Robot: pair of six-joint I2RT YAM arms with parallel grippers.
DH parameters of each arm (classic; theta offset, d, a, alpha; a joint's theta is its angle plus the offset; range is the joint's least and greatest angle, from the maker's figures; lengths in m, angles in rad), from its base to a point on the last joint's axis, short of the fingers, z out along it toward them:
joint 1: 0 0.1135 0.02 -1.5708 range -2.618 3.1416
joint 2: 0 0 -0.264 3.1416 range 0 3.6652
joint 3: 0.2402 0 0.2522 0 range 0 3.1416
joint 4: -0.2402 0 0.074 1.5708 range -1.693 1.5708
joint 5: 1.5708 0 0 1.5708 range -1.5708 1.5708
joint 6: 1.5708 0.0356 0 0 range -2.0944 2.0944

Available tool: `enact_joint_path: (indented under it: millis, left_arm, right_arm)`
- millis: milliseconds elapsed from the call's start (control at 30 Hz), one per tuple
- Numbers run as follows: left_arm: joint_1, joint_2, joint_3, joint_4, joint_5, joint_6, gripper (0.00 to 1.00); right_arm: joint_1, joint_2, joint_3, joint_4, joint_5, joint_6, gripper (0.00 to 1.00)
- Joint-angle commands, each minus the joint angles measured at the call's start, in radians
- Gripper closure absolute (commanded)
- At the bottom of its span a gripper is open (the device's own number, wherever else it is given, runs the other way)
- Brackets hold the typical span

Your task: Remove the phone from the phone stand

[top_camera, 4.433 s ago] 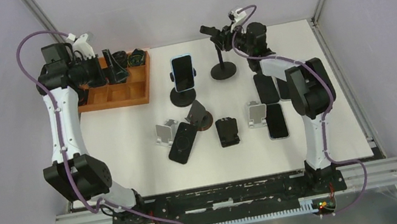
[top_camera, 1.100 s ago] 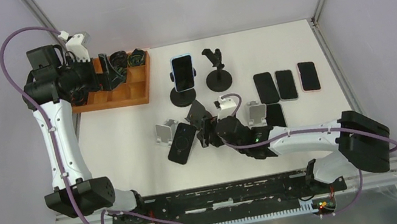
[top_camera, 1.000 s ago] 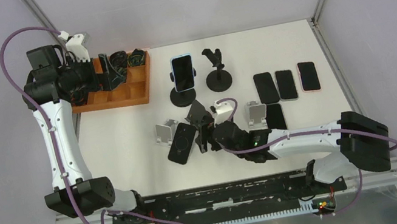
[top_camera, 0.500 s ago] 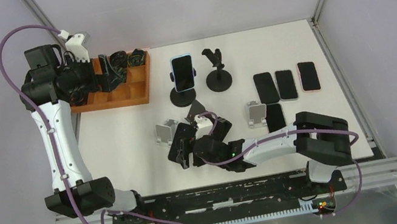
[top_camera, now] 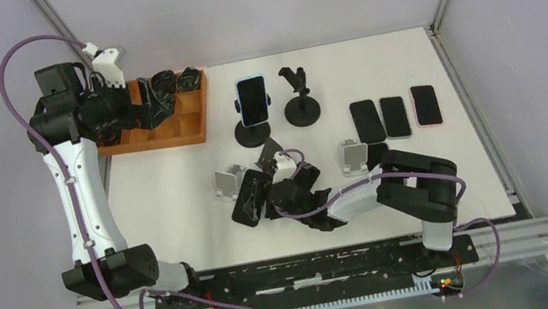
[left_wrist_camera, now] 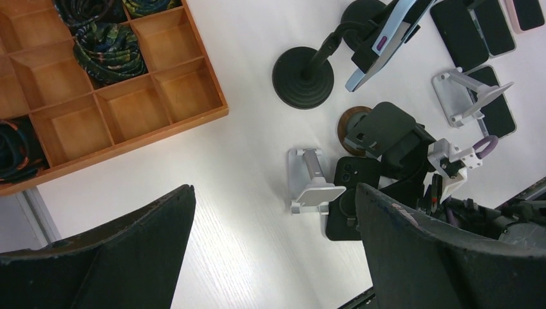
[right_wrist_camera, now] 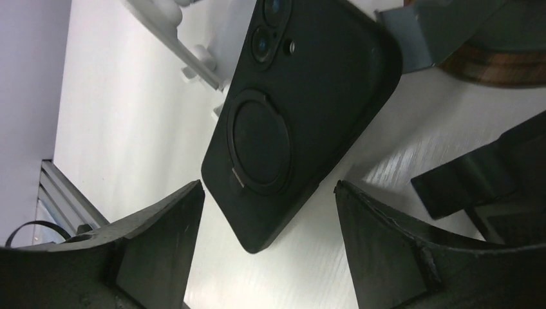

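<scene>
A black phone (top_camera: 251, 197) lies back side up, its top end leaning on a dark plate stand with a round brown base (top_camera: 273, 154). In the right wrist view the phone (right_wrist_camera: 296, 109) has a round ring on its back, and the stand's plate (right_wrist_camera: 444, 26) touches its upper corner. My right gripper (top_camera: 259, 202) is closing, with its jaws (right_wrist_camera: 267, 257) on either side of the phone's lower end and not touching it. My left gripper (top_camera: 146, 100) is open and empty above the wooden tray (top_camera: 164, 129). It sees the black phone (left_wrist_camera: 348, 199) from far above.
A blue phone sits clamped in a black pole stand (top_camera: 251, 101), beside an empty pole stand (top_camera: 299, 99). A silver stand (top_camera: 227, 181) is left of the black phone; another (top_camera: 354, 157) is to its right. Four phones (top_camera: 395, 116) lie flat at the right. The tray holds coiled cables (left_wrist_camera: 106, 48).
My right arm swung from the back right down to the table's middle. In the last half second it moved in and began to close its jaws around the black phone's lower end. The left arm barely moved.
</scene>
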Motion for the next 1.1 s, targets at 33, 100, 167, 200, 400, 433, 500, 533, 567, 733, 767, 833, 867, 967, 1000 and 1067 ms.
enact_joint_path:
  millis: [33,100,167,200,400,433,500,533,567,733,767,833,867,967,1000,1067]
  left_arm:
    - [0.005,-0.013,0.007,-0.001,0.023,0.043,0.00]
    - [0.005,-0.013,0.000,0.000,0.019,0.047,0.00]
    - [0.005,-0.016,-0.006,-0.004,0.017,0.053,0.00]
    - [0.005,-0.017,-0.006,-0.006,0.015,0.057,0.00]
    - [0.004,-0.021,0.003,-0.059,0.039,0.125,0.00]
    - [0.004,-0.023,0.003,-0.071,0.044,0.141,0.00]
    - [0.004,-0.029,-0.002,-0.099,0.056,0.171,0.00]
    - [0.003,-0.031,-0.006,-0.108,0.063,0.181,0.00]
    - [0.003,-0.036,-0.013,-0.116,0.071,0.192,0.00]
    - [-0.001,-0.076,-0.059,-0.127,0.125,0.234,0.00]
    - [-0.006,-0.086,-0.063,-0.135,0.140,0.251,0.00]
    - [-0.026,-0.104,-0.068,-0.160,0.158,0.295,0.00]
    - [-0.044,-0.116,-0.073,-0.176,0.167,0.326,0.00]
    - [-0.091,-0.198,-0.126,-0.183,0.187,0.449,0.00]
    - [-0.106,-0.235,-0.154,-0.155,0.188,0.479,0.00]
    - [-0.130,-0.312,-0.216,-0.092,0.194,0.527,0.00]
  right_arm:
    - [-0.019,0.025,-0.010,0.162,-0.031,0.011,0.22]
    - [-0.026,0.035,0.006,0.170,-0.036,0.009,0.26]
    - [-0.032,0.043,0.023,0.173,-0.044,0.004,0.31]
    - [-0.036,0.044,0.029,0.173,-0.045,0.003,0.35]
    - [-0.042,0.038,0.055,0.156,-0.081,-0.020,0.96]
    - [-0.041,0.023,0.052,0.148,-0.075,-0.026,1.00]
    - [-0.041,-0.017,0.041,0.127,-0.063,-0.040,1.00]
    - [-0.040,-0.035,0.030,0.122,-0.058,-0.044,1.00]
    - [-0.041,-0.059,0.021,0.118,-0.057,-0.050,1.00]
    - [-0.022,-0.192,0.007,0.024,-0.009,-0.104,1.00]
    - [-0.019,-0.219,0.010,0.006,0.005,-0.120,1.00]
    - [-0.020,-0.295,0.013,-0.029,0.049,-0.123,1.00]
    - [-0.018,-0.336,0.015,-0.036,0.070,-0.127,1.00]
    - [-0.019,-0.425,0.050,-0.087,0.140,-0.106,1.00]
    - [-0.019,-0.443,0.075,-0.107,0.164,-0.094,1.00]
    - [-0.020,-0.478,0.112,-0.145,0.199,-0.063,1.00]
